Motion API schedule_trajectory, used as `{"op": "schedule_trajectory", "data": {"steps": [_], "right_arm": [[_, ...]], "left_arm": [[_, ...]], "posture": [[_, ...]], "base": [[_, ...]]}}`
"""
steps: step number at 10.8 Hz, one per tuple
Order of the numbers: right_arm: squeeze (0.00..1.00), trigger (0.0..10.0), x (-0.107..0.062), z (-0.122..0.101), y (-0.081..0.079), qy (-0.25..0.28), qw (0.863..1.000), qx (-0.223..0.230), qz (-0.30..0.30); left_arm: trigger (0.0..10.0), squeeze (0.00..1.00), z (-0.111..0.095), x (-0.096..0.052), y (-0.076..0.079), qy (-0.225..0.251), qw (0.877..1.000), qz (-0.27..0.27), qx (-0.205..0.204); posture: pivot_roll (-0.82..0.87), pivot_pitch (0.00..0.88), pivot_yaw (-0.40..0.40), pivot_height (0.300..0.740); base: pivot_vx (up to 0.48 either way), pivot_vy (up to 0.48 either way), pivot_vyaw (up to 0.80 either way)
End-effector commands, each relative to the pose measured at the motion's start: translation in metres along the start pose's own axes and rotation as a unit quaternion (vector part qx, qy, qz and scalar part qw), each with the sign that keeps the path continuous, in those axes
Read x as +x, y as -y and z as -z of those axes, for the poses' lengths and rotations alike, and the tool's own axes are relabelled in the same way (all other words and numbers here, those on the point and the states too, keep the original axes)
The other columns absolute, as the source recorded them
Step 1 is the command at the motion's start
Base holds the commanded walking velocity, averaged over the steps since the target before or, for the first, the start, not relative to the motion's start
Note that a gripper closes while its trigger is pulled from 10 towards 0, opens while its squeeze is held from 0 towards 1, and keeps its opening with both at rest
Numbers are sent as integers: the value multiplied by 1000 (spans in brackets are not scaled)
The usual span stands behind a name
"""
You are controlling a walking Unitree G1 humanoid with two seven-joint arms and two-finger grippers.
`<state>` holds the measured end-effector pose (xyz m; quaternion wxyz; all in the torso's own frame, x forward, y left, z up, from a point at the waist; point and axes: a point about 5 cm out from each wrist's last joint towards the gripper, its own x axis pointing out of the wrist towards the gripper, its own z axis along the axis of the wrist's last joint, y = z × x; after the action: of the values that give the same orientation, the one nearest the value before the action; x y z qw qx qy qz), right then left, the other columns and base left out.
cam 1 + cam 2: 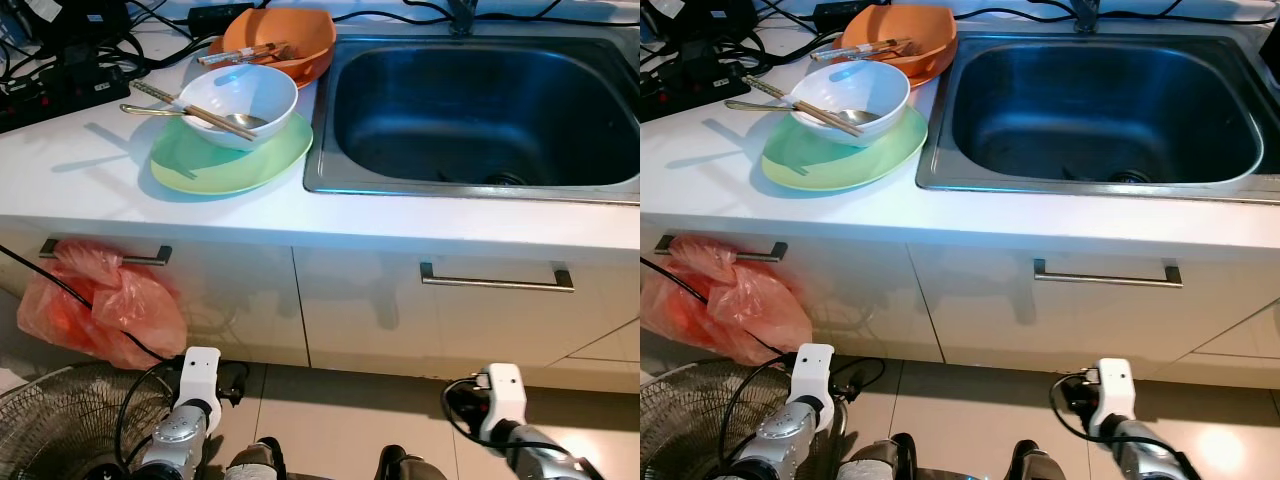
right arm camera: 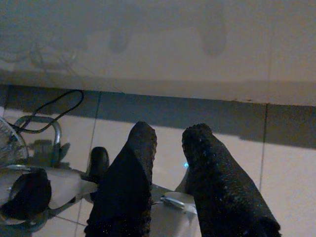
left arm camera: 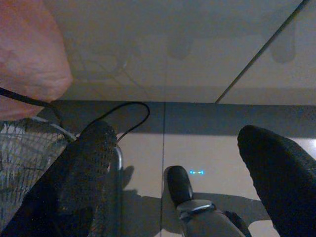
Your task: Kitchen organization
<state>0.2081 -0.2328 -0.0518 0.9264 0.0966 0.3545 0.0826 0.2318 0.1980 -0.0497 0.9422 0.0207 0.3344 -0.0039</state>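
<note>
A white bowl [image 1: 240, 100] sits on a green plate [image 1: 232, 155] on the worktop [image 1: 90, 185], near the left rim of the sink [image 1: 480, 110]. A pair of chopsticks [image 1: 190, 108] and a metal spoon [image 1: 190, 113] rest across the bowl, their ends projecting past its left side. Behind this stack, toward the back edge of the worktop, an orange bowl [image 1: 285, 45] holds a second pair of chopsticks [image 1: 245, 54]. The steel sink is set into the worktop just right of the dishes. At the back left corner lie a black power strip [image 1: 60, 85] and cables.

Below the worktop edge are white cabinet fronts with bar handles [image 1: 497, 280]. An orange plastic bag [image 1: 100, 305] hangs from the left handle. A wire fan guard [image 1: 60, 420] stands on the tiled floor at lower left.

Both arms hang low in front of the cabinets. The left gripper [image 3: 177, 182] points at the floor with fingers spread wide and holding nothing. The right gripper [image 2: 170, 182] has its fingers close together with a narrow gap, gripping nothing.
</note>
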Motion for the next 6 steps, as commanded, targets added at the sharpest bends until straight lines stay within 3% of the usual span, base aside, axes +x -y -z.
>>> {"op": "schedule_trajectory", "data": {"steps": [1,6], "right_arm": [[0,10000,-2,9,0,-5,1000,14,5],[0,10000,-4,10,0,1,1000,19,9]], "left_arm": [[10000,0,5,-2,-5,-14,1000,-1,7],[10000,0,8,-2,1,-16,1000,0,-3]], "posture": [[146,182,75,740],[138,187,65,740]], "base": [[0,0,0],[0,0,0]]}}
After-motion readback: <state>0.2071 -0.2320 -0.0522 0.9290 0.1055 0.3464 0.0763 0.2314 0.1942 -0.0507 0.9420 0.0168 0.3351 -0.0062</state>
